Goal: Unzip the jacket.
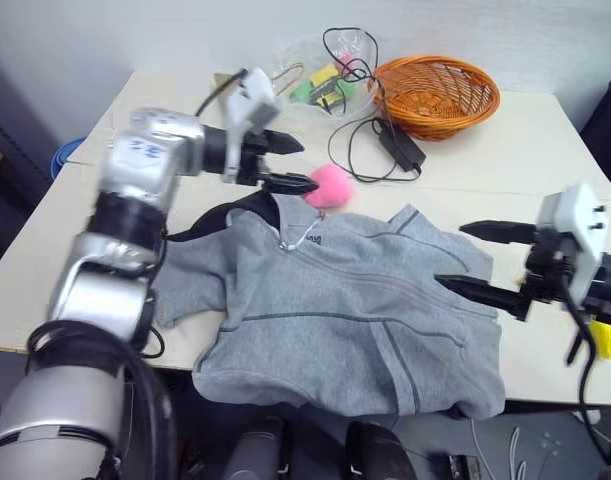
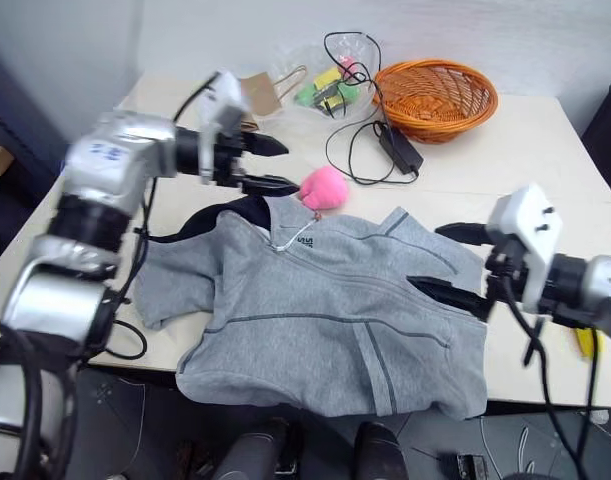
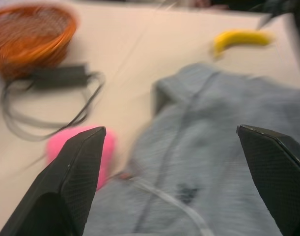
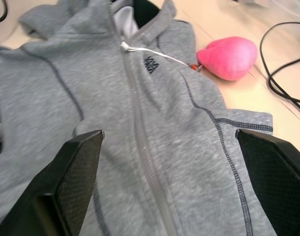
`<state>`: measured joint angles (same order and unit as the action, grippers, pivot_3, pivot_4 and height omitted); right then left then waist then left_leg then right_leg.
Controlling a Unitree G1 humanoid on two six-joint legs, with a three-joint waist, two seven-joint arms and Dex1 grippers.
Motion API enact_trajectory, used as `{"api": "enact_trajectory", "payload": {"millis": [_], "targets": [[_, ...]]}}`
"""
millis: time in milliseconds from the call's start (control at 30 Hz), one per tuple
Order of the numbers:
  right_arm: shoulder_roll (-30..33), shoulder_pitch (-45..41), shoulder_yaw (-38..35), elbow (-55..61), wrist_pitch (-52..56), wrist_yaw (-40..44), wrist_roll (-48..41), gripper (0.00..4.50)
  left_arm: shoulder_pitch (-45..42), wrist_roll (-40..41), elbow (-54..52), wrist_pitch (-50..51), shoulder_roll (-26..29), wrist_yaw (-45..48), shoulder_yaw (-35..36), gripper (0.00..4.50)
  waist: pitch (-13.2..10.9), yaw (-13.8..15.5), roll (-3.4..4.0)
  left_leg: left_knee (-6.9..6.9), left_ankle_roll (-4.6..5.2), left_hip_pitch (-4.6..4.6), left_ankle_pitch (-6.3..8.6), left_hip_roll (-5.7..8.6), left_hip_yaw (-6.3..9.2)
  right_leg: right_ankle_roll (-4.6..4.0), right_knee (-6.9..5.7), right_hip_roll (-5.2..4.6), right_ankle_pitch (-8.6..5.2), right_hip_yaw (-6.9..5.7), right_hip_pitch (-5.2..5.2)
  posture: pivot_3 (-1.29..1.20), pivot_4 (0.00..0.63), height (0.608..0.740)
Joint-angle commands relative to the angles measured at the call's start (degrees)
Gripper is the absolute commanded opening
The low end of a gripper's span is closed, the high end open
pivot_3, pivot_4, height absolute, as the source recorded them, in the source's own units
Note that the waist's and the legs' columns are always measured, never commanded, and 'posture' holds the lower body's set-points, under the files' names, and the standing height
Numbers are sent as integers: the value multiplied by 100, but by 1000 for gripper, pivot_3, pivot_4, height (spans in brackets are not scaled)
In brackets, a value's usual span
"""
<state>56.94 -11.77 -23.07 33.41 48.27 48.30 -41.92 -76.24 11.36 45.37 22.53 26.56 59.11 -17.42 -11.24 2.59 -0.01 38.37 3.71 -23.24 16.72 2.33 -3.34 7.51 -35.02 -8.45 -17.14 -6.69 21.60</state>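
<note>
Light grey zip-up fabric jacket (image 1: pixel 345 320): flat on the pale table (image 1: pixel 525 150), front up, zip closed, collar toward the pink soft toy (image 1: pixel 331 185). Left gripper (image 1: pixel 290 163) above collar, right gripper (image 1: pixel 485 258) beside hem; both wide open, empty, likely positioned for anchoring and pulling.

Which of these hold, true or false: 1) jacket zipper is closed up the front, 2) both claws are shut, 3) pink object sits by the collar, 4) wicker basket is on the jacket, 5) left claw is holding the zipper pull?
1) True: the jacket lies front up with its zipper closed along the middle.
2) False: the left claw and the right claw both stand wide open.
3) True: the pink object lies on the table beside the collar.
4) False: the orange basket stands on the table's far side, apart from the jacket.
5) False: the left claw hovers above the collar, holding nothing.
</note>
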Motion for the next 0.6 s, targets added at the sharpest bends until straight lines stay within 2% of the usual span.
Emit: {"api": "enact_trajectory", "payload": {"millis": [33, 200, 400, 500, 600], "targets": [[-225, -240, 182, 265, 125, -776, 161, 4496, -617, -890, 1512, -1064, -518, -920, -162, 4492, -18, -5, -30, -3, 0, -2, 0, -2, -1, 0, 2, 0, 0, 0, 3, 0, 150, 740], [-585, -151, 212, 633, 333, -1532, 147, 4496, -871, -1457, 2670, -1816, -1180, -1914, -56, 4492, -26, 30, -45, -6, 0, -10, 0, -1, -1, 0, 7, -5, 0, 0, 13, 0, 150, 740], [-794, 401, -120, 1158, 517, -1973, 42, 4496, -891, -1772, 3101, -1993, -1641, -2627, 236, 4492, -28, 55, -48, 2, 0, -13, 0, -1, 3, 3, 4, -6, 2, -1, 13, 0, 150, 740], [-846, 624, -276, 1373, 552, -2144, 30, 4500, -812, -1946, 3182, -1992, -1775, -2870, 308, 3911, -28, 54, -48, 4, 0, -13, 1, 0, 2, 6, 2, -6, 4, 2, 13, 0, 150, 740], [-884, 730, -434, 1516, 614, -2269, -66, 4500, -747, -1984, 3207, -1881, -1859, -2669, 448, 3006, -28, 48, -48, 4, 0, -12, 1, -1, 1, 7, 1, -6, 4, 3, 13, 0, 150, 740]]}}
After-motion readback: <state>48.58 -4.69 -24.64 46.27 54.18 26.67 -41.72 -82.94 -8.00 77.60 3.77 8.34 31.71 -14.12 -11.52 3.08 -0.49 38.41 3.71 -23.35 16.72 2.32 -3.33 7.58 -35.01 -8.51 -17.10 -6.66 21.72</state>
